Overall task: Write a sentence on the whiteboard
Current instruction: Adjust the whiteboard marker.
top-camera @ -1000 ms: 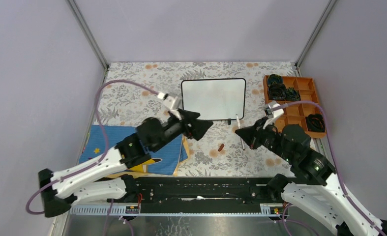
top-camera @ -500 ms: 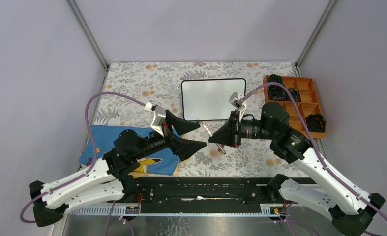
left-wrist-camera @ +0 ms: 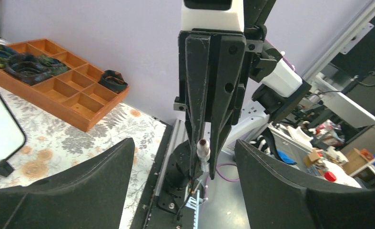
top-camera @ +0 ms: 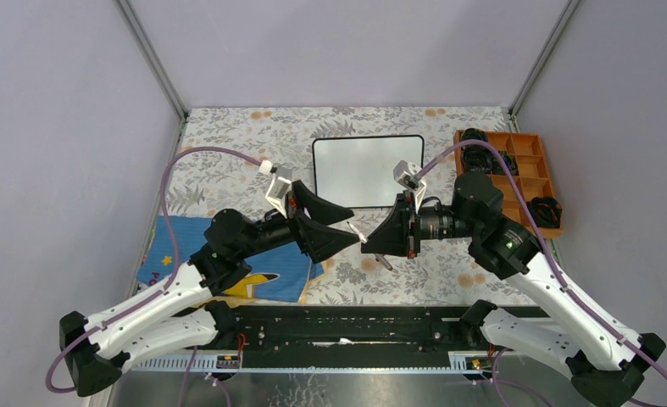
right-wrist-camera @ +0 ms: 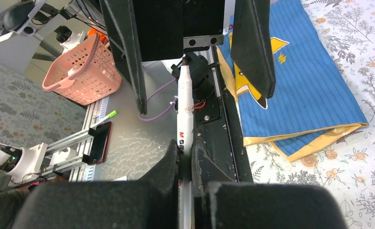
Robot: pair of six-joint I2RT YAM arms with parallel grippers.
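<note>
- Top view: whiteboard [top-camera: 368, 170] sits blank at the far side of the desk [top-camera: 228, 161]; left end effector [top-camera: 355, 226] and right end effector [top-camera: 370, 241] meet before it, seemingly a hand-off.
- Left wrist: left gapes wide; right pinches the pen [left-wrist-camera: 203, 149].
- Right wrist: barrel between the left's open fingers [right-wrist-camera: 254, 43]; next, close squarely. Nib unclear.

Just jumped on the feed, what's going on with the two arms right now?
The right gripper is shut on a white marker, holding it out above the table. The left gripper is open, straddling the marker's far end without closing on it. The whiteboard behind them is blank; no sentence is written yet.
</note>
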